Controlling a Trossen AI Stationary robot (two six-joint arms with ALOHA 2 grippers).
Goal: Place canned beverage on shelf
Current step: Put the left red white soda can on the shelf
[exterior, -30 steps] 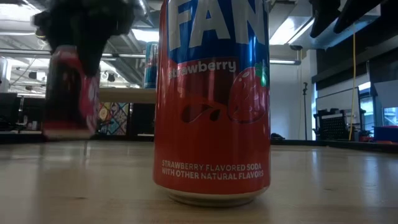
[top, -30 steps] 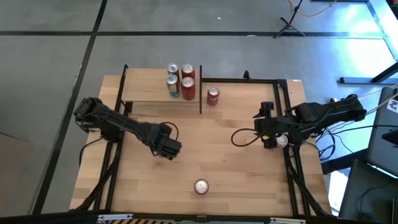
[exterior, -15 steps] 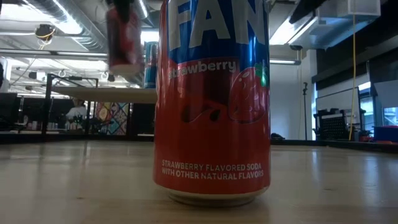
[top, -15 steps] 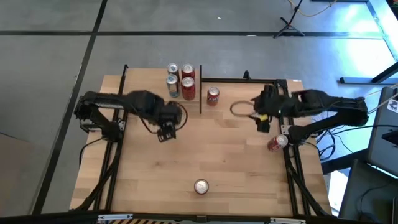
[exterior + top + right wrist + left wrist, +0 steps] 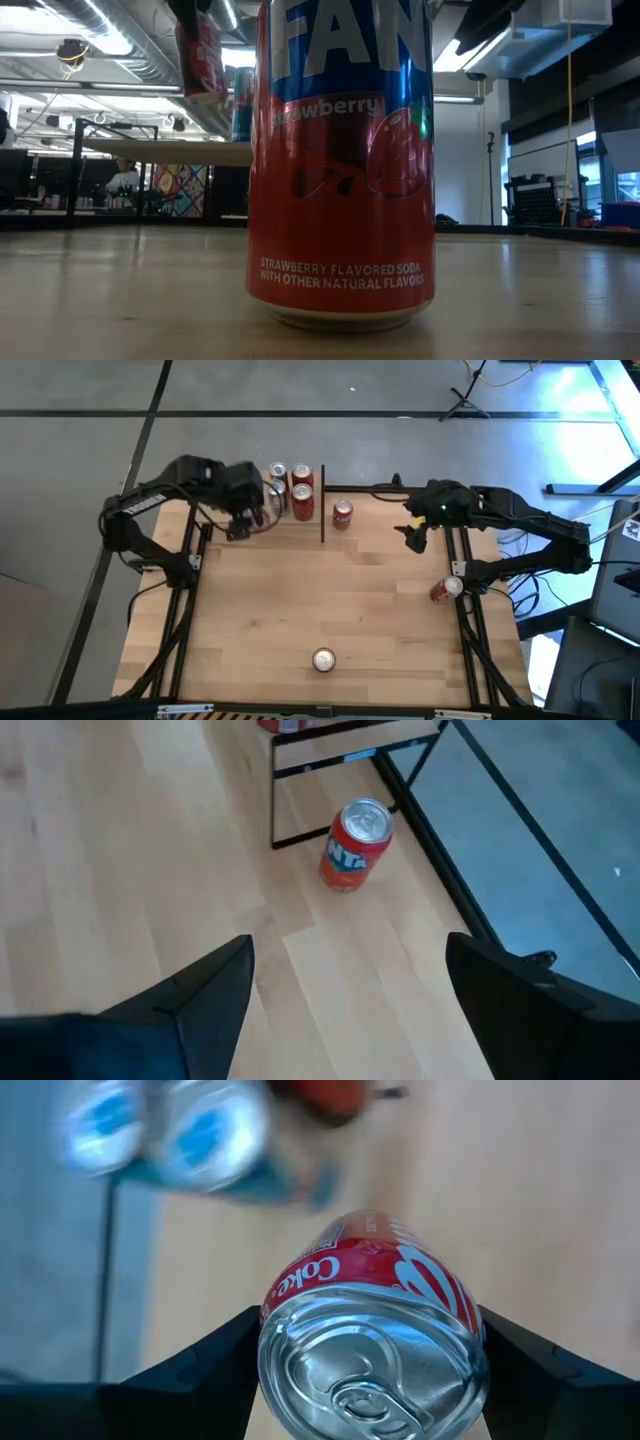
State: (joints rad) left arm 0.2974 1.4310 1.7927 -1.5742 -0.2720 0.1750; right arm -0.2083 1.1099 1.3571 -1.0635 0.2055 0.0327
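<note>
The left gripper (image 5: 243,510) is clamping a red Coke can (image 5: 372,1344) above the shelf (image 5: 222,500), just beside four cans (image 5: 289,488) crowding its right end. The right gripper (image 5: 414,535) is hanging wide and empty near a Fanta can (image 5: 342,513) standing on the table (image 5: 330,595).

The high view looks straight down on the whole table (image 5: 330,600). The low view sits at tabletop level, almost against a Fanta can (image 5: 342,160) (at six o'clock overhead). Each wrist view looks past its own fingers; the right one shares another Fanta can (image 5: 355,845) with overhead.
</note>
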